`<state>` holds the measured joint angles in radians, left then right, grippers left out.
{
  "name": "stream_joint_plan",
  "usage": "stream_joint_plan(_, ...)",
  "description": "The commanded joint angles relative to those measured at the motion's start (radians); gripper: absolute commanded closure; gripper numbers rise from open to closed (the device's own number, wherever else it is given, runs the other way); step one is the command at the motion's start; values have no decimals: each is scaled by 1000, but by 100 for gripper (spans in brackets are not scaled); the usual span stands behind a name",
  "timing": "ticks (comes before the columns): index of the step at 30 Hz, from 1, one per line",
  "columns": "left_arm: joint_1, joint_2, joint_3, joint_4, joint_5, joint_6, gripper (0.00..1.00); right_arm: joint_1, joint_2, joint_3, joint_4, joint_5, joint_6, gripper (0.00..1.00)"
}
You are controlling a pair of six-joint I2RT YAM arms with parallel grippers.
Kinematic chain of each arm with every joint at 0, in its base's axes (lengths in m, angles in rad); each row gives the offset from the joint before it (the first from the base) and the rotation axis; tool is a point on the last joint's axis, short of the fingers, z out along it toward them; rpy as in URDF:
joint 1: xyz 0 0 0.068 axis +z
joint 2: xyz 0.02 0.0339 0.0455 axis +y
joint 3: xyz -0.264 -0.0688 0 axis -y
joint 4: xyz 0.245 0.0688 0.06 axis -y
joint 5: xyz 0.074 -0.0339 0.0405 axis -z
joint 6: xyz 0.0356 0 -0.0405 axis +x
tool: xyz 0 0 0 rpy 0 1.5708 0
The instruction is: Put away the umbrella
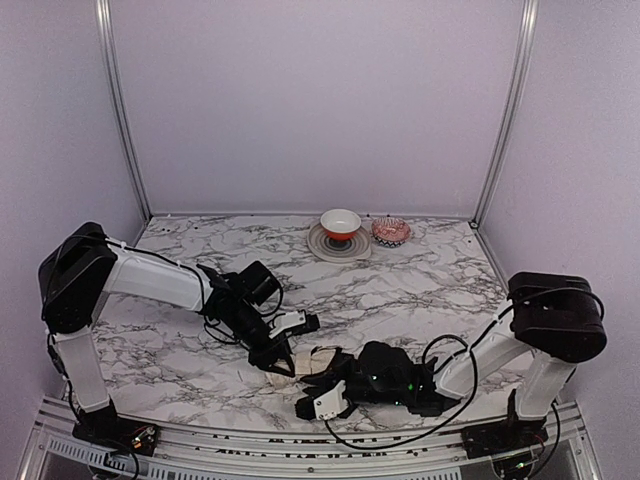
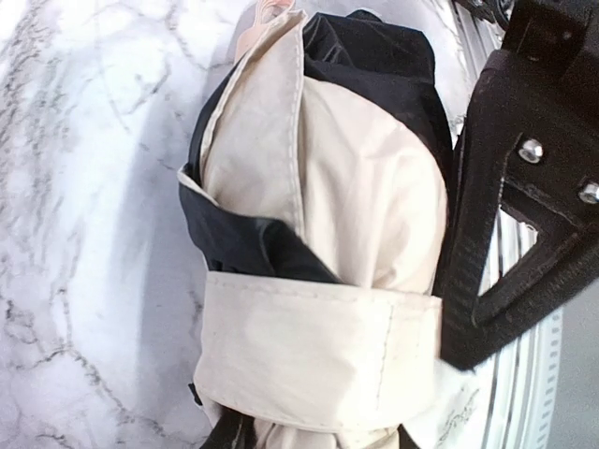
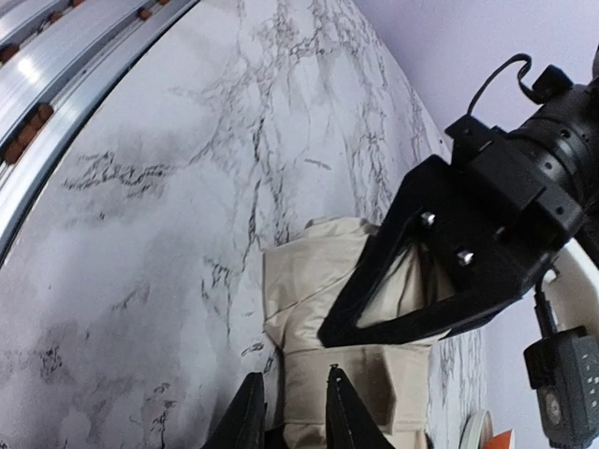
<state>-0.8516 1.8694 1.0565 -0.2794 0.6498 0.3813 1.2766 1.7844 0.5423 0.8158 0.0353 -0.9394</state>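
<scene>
While the left gripper [image 1: 281, 358] clamps the umbrella [image 2: 328, 234] snug, keep the strap [image 2: 318, 348] pulled tight; the right gripper [image 3: 295, 404] is nearly closed, honestly can't tell if it's pinching anything.

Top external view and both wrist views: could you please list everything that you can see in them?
umbrella: one, cream-beige and black, folded and strapped, lying near the table's front edge between the arms
bowl: one, red and white, on the plate at the far edge
plate: one, grey, far edge, about centre
small dish: one, red patterned, just right of the plate
table: one, white marble with grey veins, under everything
left pincer: one, black, closed on the umbrella
right pincer: one, black, tips at the umbrella's strapped end; grip unclear
</scene>
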Motion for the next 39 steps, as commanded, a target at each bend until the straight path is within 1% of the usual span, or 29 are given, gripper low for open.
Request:
stream_joint_plan(1, 23, -10, -37, 55, -157, -62, 100, 2, -39, -11, -41, 71, -17, 78)
stream_joint_plan(3, 23, -22, -43, 76, -163, -81, 100, -10, -59, -15, -6, 80, 16, 79)
stream_joint_plan(6, 25, -57, -65, 121, -224, -122, 100, -56, -146, -37, 32, -36, 123, 78)
stream_joint_plan(10, 28, -153, -102, 214, -402, -203, 100, -126, -274, -69, 95, -149, 309, 74)
stream_joint_plan(11, 28, -195, -115, 253, -455, -227, 100, -144, -297, -77, 122, -175, 393, 74)
stream_joint_plan(13, 26, -259, -147, 340, -570, -273, 100, -199, -312, -81, 208, -250, 573, 68)
stream_joint_plan(15, 26, -324, -190, 458, -696, -333, 100, -261, -277, -46, 223, -339, 763, 65)
stream_joint_plan(17, 26, -376, -224, 537, -776, -370, 100, -288, -217, 38, 159, -344, 938, 65)
stream_joint_plan(20, 20, -437, -258, 610, -831, -402, 100, -319, -114, 222, -10, -346, 1173, 65)
stream_joint_plan(21, 16, -455, -270, 632, -843, -405, 100, -328, -86, 260, -32, -363, 1235, 65)
stream_joint_plan(23, 8, -482, -288, 653, -867, -405, 100, -342, -41, 293, 24, -422, 1326, 61)
stream_joint_plan(25, 1, -499, -295, 658, -884, -399, 100, -350, -7, 322, 73, -447, 1383, 58)
stream_joint_plan(28, -11, -522, -308, 667, -895, -382, 100, -359, 43, 413, -5, -462, 1398, 57)
stream_joint_plan(32, -24, -543, -317, 673, -895, -358, 100, -381, 106, 467, 4, -500, 1461, 58)
stream_joint_plan(36, -38, -557, -319, 678, -878, -339, 100, -424, 139, 471, 85, -516, 1536, 73)
stream_joint_plan(37, -43, -558, -319, 679, -873, -332, 100, -428, 142, 471, 102, -512, 1536, 77)
stream_joint_plan(39, -52, -560, -319, 685, -858, -315, 100, -429, 150, 481, 99, -498, 1517, 82)
